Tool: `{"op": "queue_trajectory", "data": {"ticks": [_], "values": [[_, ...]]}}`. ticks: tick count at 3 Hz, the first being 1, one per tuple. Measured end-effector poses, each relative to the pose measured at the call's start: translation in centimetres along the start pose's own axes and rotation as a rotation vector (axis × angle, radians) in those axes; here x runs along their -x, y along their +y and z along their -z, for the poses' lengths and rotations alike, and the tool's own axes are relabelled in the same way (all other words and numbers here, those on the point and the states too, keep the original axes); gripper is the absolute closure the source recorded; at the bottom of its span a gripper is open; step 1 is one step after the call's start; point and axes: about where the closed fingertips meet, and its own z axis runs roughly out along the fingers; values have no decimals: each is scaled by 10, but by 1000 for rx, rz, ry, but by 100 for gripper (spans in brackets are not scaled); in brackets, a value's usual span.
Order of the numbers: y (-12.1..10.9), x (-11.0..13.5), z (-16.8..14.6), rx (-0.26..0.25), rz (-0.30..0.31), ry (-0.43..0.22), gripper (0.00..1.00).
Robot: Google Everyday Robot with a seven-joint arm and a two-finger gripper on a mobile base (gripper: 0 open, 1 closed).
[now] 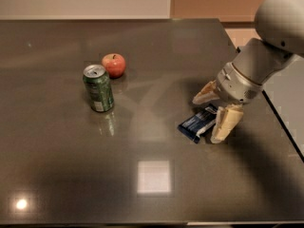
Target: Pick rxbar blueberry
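Where the snack bar point(197, 123) lay: on the table point(156, 51), well right of the can point(98, 88).
Long axis: slanted, far end angled away from the can.
End effector point(205, 120): fingers apart, straddling that far end.

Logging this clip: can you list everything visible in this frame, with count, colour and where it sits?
rxbar blueberry: one, dark navy wrapper with light lettering, lying flat on the table right of centre.
soda can: one, green, upright, left of centre.
apple: one, red, close behind the can, slightly to its right.
table: one, dark glossy grey, filling most of the view.
arm: one, grey-white, reaching in from the upper right.
gripper: one, cream fingers open, low over the table with one finger on each side of the bar's right end.
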Motion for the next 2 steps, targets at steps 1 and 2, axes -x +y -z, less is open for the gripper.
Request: {"op": "queue_trajectory", "data": {"ticks": [1, 2], "values": [[2, 1, -5, 15, 3, 0, 48], [1, 4, -2, 17, 5, -7, 70]]}}
